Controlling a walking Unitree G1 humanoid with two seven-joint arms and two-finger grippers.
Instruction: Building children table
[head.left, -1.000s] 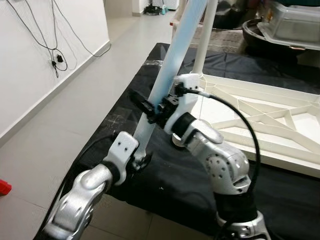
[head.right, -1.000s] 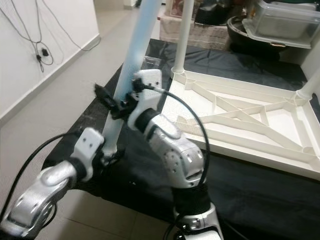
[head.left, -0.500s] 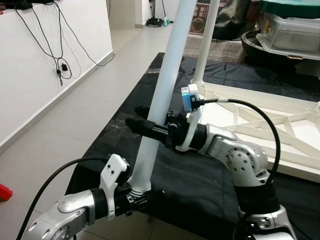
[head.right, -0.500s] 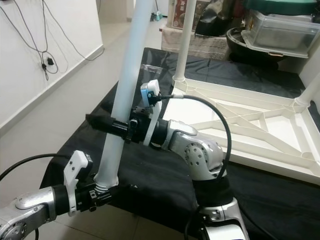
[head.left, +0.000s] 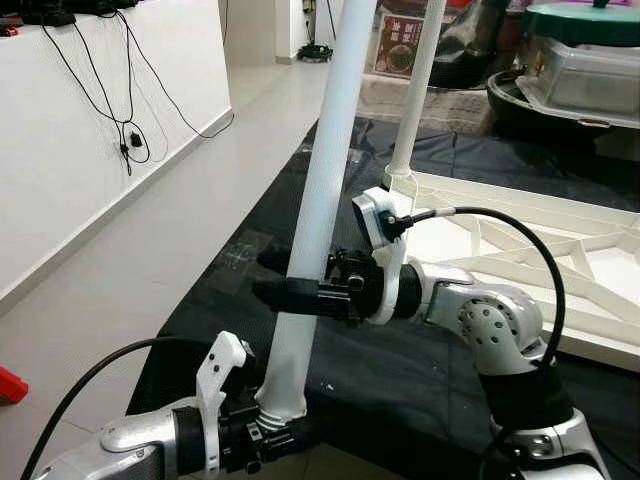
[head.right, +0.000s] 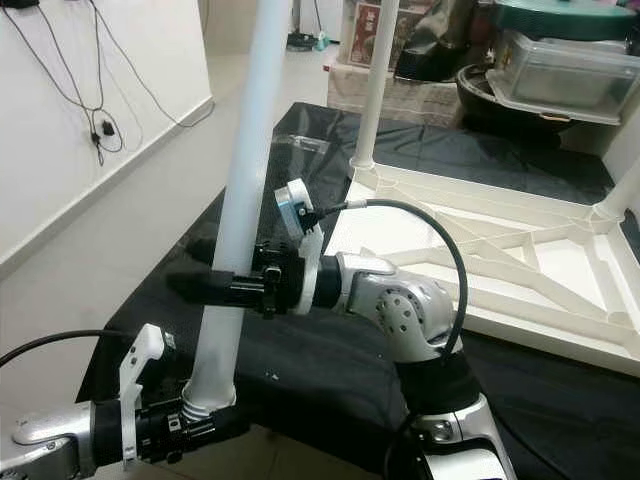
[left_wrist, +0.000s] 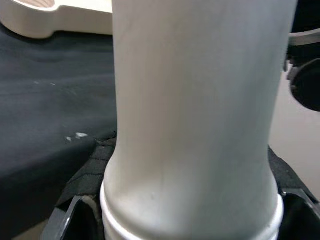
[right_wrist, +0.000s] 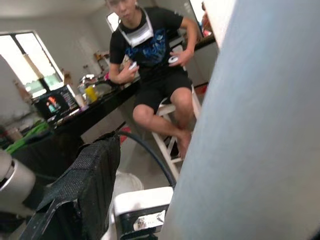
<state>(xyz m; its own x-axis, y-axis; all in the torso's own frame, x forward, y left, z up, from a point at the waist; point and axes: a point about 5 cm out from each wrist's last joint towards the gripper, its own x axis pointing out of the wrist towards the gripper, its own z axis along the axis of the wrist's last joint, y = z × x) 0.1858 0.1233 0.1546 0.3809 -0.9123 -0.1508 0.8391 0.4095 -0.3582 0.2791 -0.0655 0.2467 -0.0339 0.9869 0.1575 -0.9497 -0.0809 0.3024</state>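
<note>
You've got two legs seated in the top (head.left: 520, 235); your left gripper clamps a loose leg (head.left: 325, 190) beside it, unmounted.

The floor (head.left: 150, 250) is pale and smooth, and a big black cloth (head.left: 420, 370) is spread over a table. On the robot's left stands a white wall (head.left: 60, 170) with black wires (head.left: 120, 110) hanging down it, and a small red thing (head.left: 8, 385) lies on the floor near its foot. At the far end sit a grey plastic box with a green lid (head.left: 580, 70) and some dark things, and in the right wrist view a person (right_wrist: 150, 70) sits on a stool in a room with a bright window (right_wrist: 30, 65).
</note>
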